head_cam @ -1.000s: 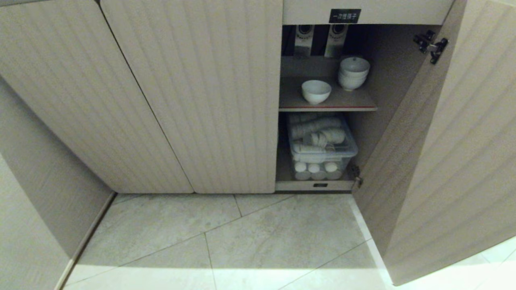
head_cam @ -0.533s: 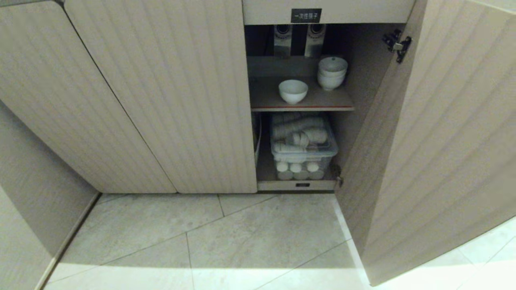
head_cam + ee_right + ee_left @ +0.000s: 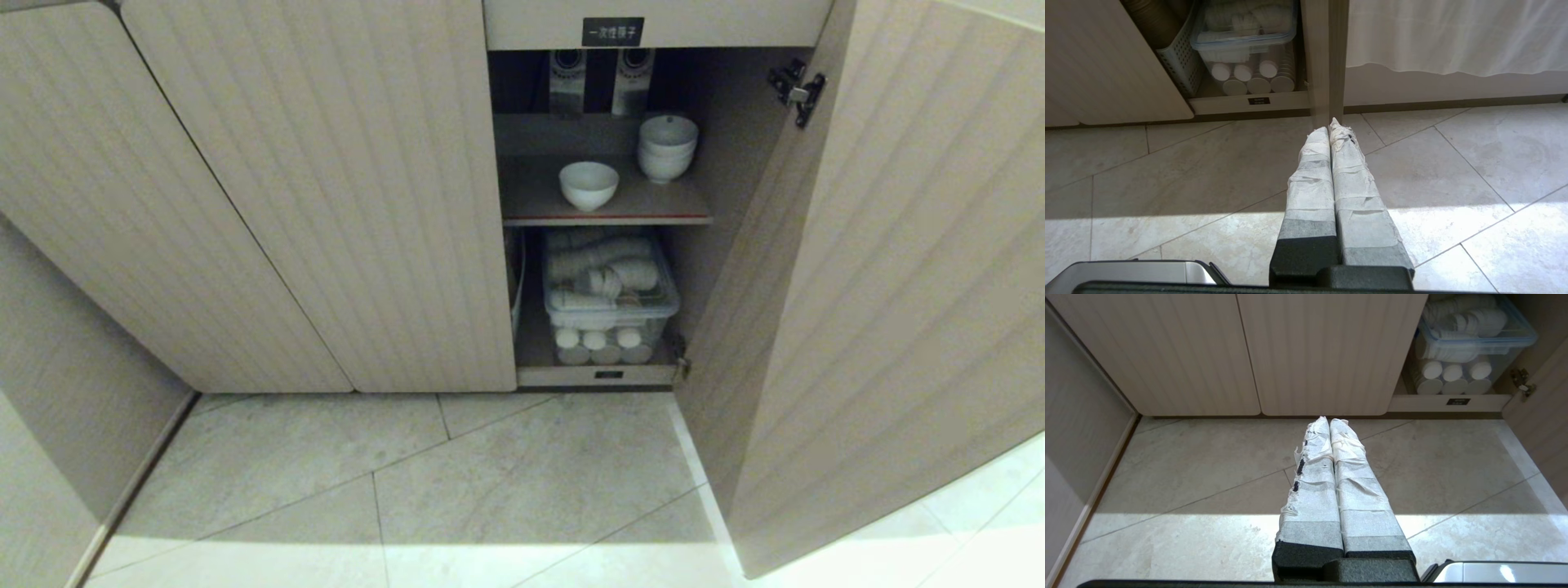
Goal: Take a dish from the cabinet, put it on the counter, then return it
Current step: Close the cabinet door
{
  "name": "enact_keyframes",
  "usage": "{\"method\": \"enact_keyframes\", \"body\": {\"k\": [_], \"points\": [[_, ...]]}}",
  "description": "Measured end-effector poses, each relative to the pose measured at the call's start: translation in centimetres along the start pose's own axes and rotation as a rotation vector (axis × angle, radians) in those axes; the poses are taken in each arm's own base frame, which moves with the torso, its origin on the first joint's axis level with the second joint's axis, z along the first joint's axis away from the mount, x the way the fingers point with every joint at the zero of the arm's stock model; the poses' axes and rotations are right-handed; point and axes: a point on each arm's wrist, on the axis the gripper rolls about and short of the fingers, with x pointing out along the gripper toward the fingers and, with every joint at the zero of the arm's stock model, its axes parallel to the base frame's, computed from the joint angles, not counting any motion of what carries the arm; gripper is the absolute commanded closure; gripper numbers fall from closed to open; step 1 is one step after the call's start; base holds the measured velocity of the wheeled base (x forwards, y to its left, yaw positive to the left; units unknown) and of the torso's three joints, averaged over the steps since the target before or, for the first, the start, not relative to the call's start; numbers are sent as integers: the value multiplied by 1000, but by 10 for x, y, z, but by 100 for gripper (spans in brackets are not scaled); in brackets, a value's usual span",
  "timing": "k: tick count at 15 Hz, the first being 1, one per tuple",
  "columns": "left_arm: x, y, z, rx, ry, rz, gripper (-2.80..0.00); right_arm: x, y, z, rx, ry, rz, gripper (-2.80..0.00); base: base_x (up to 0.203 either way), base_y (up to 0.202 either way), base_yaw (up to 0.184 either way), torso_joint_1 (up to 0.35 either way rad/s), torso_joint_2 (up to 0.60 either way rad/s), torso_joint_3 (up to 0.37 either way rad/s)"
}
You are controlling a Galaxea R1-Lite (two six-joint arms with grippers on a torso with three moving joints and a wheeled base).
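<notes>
Single bowl (image 3: 588, 184): white, upright near the front of the upper red-edged shelf (image 3: 531, 200) in the open cabinet (image 3: 326, 204), well beyond and above both pairs of fingers.
Closed doors (image 3: 245, 188): ribbed, shut, ahead of the left gripper's fingers; nothing to reach there.
Left gripper (image 3: 1329, 424): taped fingers pressed together, empty, low over the floor tiles (image 3: 1188, 477), far short of the cabinet.
Bowl stack (image 3: 668, 147): just beside the single bowl, deeper on the same shelf; fingers reaching in wide could knock it.
Plastic bin (image 3: 611, 286): clear, full of white cups, on the bottom compartment below the shelf; a low approach would strike its lid.
Open door (image 3: 882, 286): swung out on the far side of the opening; an arm swinging wide could catch its edge or hinge (image 3: 796, 88).
Right gripper (image 3: 1329, 130): fingers closed, empty, pointing at the door's edge (image 3: 1333, 61).
Likely risk: smooth round bowl slipping from a rim pinch.
</notes>
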Motion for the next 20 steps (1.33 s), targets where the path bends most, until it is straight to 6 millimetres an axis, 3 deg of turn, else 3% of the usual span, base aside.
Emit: {"method": "enact_keyframes", "body": {"k": [14,20], "points": [[0,0,0,0,0,0,0,0,0,3,-14,-29,-24,0,0,0,0,0,0,0],[0,0,0,0,0,0,0,-10,-1,32,0,-134,-133,0,0,0,0,0,0,0]]}}
